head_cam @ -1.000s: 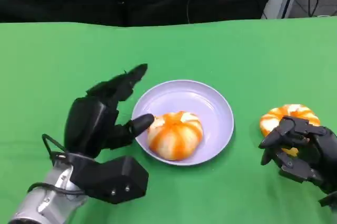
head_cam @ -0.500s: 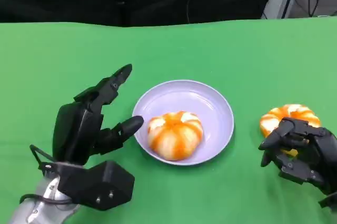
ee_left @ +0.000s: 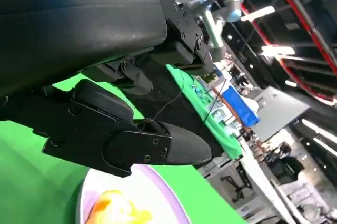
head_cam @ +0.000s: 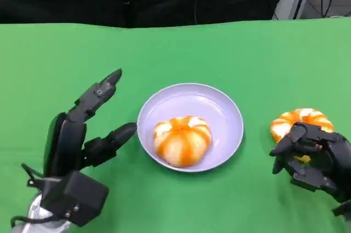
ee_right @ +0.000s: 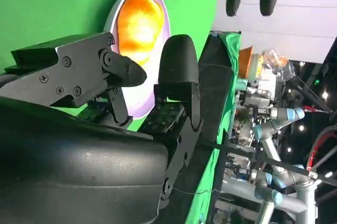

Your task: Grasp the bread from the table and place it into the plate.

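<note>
Fingers (head_cam: 101, 90) spread, bread (head_cam: 182, 139) on plate (head_cam: 219, 107)

One bread in the plate, one beside the right hand

An orange-and-white bread (head_cam: 182, 140) sits in the lavender plate (head_cam: 219, 107) on the green table (head_cam: 230, 46); the left hand (head_cam: 82, 134), fingers spread, is just beside the plate; the right hand (head_cam: 312, 159) curls over a second bread (head_cam: 299, 120).
</note>
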You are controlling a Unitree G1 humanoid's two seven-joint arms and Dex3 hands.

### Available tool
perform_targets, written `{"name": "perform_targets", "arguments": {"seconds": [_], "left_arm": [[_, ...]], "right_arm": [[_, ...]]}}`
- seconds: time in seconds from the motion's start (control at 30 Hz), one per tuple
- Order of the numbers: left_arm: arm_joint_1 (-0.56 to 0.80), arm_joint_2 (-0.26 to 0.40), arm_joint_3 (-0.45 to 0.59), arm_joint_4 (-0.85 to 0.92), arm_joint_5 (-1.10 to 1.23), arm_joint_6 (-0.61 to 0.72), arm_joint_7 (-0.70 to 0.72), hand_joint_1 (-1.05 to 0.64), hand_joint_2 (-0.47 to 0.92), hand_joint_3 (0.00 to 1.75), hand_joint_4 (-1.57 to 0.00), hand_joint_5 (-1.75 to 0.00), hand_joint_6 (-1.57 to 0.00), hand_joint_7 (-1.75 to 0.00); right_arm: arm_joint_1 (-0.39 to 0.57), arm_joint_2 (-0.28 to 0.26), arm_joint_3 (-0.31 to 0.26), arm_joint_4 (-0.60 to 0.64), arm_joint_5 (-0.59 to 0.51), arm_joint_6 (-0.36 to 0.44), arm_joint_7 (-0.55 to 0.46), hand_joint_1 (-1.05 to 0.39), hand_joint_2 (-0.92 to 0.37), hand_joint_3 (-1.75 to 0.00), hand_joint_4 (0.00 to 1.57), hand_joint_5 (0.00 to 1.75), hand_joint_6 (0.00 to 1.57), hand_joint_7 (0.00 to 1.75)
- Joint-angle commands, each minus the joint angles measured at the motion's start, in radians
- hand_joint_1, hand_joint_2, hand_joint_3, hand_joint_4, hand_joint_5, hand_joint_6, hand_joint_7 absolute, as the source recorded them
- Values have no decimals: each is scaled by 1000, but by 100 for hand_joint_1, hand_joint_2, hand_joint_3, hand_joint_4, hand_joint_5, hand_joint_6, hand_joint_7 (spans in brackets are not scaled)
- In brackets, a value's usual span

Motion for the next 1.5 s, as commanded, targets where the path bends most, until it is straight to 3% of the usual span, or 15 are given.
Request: {"name": "perform_targets", "arguments": {"seconds": [0.03,0.63,1.13,1.5], "left_arm": [[27,10,38,15,-32,-50,-36,-66,92,31,-69,-2,-51,-1],[79,-10,128,22,-143,-136,-156,-63,92,31,-71,-1,-53,-1],[131,-87,186,19,-497,-153,-517,-66,92,29,-75,-1,-53,-1],[136,-125,252,31,-556,-144,-647,-66,92,28,-75,-1,-53,0]], "right_arm": [[-7,-15,-6,1,13,4,4,8,-83,-69,81,149,85,110],[-7,-17,-11,2,17,5,11,8,-80,-71,81,149,85,109],[-3,-20,-12,-1,19,8,16,8,-82,-71,80,150,84,110],[-5,-20,-11,-1,15,5,8,8,-81,-72,80,149,85,110]]}}
